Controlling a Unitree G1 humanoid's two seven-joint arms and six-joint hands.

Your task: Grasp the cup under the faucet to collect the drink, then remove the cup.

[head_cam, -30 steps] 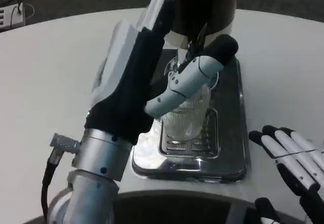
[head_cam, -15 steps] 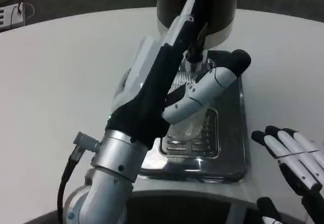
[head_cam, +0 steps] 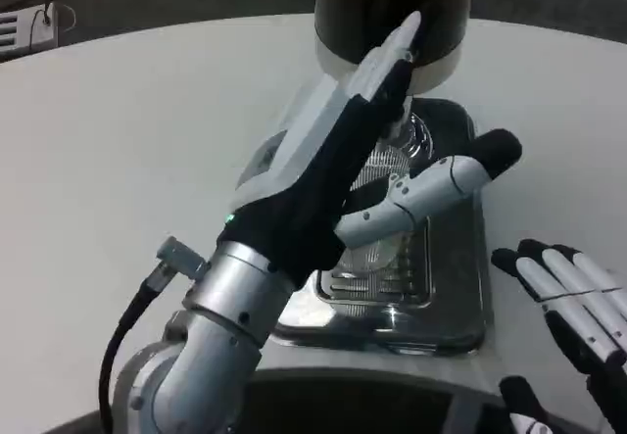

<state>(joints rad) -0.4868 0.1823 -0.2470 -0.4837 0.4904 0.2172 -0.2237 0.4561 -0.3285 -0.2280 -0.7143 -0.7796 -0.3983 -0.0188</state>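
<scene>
We see the upright cup (head_cam: 387, 199) directly behind our left robot hand (head_cam: 367, 160), not grasped between thumb and fingers; the right robot hand (head_cam: 573, 312) rests released, farther off.

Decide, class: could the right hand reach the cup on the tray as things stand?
Probably not easily. The left hand and forearm lie across the cup, covering its near side, while the right hand waits open beside the tray.
</scene>
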